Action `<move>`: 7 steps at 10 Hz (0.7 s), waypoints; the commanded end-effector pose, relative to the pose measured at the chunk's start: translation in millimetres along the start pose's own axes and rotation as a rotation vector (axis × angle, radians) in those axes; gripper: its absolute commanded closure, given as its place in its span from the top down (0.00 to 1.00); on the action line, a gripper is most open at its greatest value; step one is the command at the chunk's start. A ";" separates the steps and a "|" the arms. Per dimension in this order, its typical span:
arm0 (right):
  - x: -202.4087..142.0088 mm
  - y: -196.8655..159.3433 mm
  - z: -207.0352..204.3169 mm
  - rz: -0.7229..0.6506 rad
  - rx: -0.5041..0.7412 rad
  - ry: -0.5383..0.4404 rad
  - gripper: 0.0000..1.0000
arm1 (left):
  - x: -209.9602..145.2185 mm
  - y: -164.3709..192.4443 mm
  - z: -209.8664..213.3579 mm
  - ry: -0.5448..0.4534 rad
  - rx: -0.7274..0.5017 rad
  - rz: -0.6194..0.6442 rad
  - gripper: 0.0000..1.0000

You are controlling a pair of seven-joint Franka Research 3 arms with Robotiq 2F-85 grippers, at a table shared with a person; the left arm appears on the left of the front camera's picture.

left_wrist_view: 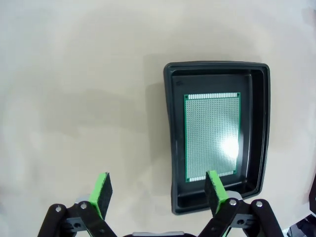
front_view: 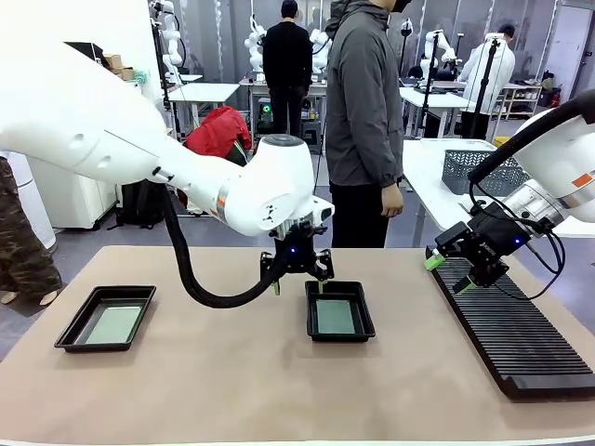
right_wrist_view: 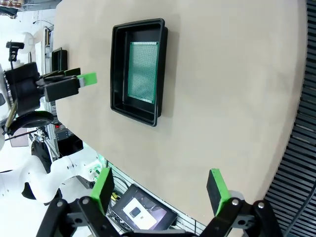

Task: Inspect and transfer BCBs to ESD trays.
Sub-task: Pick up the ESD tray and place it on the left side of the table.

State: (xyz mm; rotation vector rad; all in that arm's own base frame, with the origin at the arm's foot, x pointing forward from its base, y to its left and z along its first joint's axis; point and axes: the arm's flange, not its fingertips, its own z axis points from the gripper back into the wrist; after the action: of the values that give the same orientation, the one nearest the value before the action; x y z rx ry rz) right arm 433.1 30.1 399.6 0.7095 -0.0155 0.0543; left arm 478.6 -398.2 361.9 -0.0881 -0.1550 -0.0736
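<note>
now both grippers, left (front_view: 297, 283) and right (front_view: 450, 273), hang spread and empty; a board (front_view: 335, 317) lies in each tray (front_view: 340, 332).

No text, label, brand, number or sign can be read anywhere in these views; the small screen (right_wrist_view: 143, 211) beneath the table edge in the right wrist view shows only a blurred picture, with nothing on it legible.

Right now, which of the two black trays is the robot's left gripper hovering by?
The middle tray, with a green board inside. The open left gripper hangs at its near-left rim; the other tray sits far off at the table's left.
</note>
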 end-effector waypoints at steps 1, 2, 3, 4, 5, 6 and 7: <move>1.3 1.4 -0.9 -0.020 -0.010 -0.012 1.00 | 8.9 -13.7 -16.0 -0.041 0.022 0.004 1.00; 1.3 1.4 -0.9 -0.020 -0.010 -0.012 1.00 | 11.5 -17.4 -23.4 -0.040 0.034 0.003 1.00; 1.3 1.4 -0.9 -0.020 -0.010 -0.012 1.00 | 14.9 -20.1 -31.1 -0.036 0.043 0.000 1.00; 1.3 1.4 -0.9 -0.020 -0.010 -0.012 1.00 | 19.5 -22.2 -38.1 -0.031 0.054 0.000 1.00; 1.3 1.4 -0.9 -0.020 -0.010 -0.012 1.00 | 23.2 -24.4 -44.3 -0.020 0.065 0.004 1.00; 1.3 1.4 -0.9 -0.020 -0.010 -0.012 1.00 | 24.9 -26.6 -49.5 -0.009 0.068 -0.002 1.00; 1.3 1.4 -0.9 -0.020 -0.010 -0.012 1.00 | 25.7 -27.5 -54.2 0.005 0.066 0.001 1.00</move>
State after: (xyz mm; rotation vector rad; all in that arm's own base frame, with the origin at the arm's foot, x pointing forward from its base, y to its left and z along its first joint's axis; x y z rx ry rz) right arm 433.1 30.1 399.6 0.7094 -0.0157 0.0542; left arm 507.9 -425.4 315.7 -0.0524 -0.1474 -0.0947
